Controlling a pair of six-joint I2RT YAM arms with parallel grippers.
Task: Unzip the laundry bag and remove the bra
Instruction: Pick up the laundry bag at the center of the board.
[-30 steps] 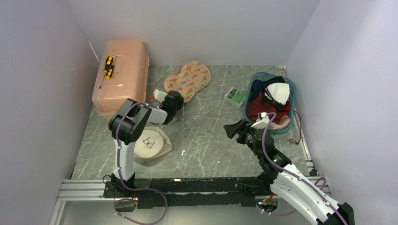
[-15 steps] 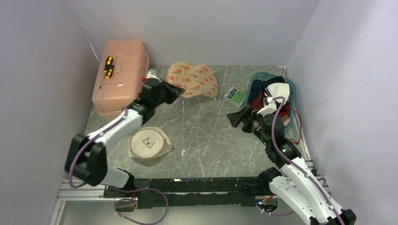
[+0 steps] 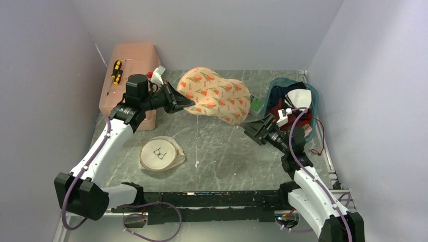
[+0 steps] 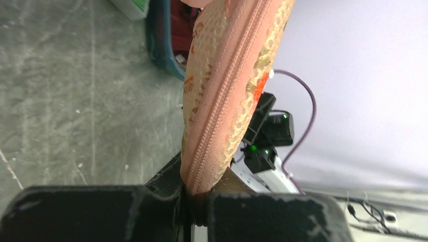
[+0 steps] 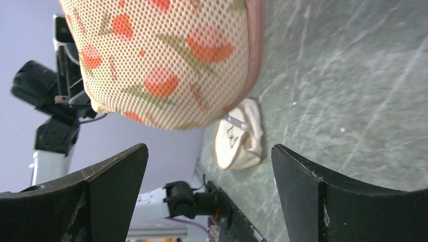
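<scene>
**Beige mesh pouch [image 3: 217, 101] pinched in the air; white laundry bag [image 3: 161, 155] lies on the table**

The left gripper [image 3: 188, 104] is clamped on one edge of the mesh pouch. In the left wrist view its two black fingers [image 4: 194, 201] meet on the pink zip [image 4: 222, 101] that runs along the pouch's seam. The pouch [image 4: 227, 91] is a two-lobed piece printed with orange flowers. In the top view it stretches from the gripper toward 3 o'clock, clear of the grey marbled table [image 3: 222, 156].

Its far end hangs just short of the right gripper [image 3: 251, 129], which points toward 10 o'clock. That gripper's fingers are spread wide with nothing between them. In the right wrist view [image 5: 209, 148] the pouch [image 5: 166, 60] sits above the gap between the fingers without touching either one.

The laundry bag rests on the table at about 7 o'clock from the left gripper and well apart from it. Its round lid faces up, showing a small black bra icon. The right wrist camera sees the bag [image 5: 239, 136] beyond the pouch.

At 10 o'clock on the table is a peach plastic box [image 3: 134, 60] with a yellow-and-black screwdriver [image 3: 116, 71] on its lid. A green-and-white carton [image 3: 257, 104] peeks out from behind the pouch. At 2 o'clock stands a teal basket [image 3: 315, 101] of laundry. Dark red cloth [image 3: 275, 110] lies in it, though from this height I cannot tell what garment it is.
</scene>
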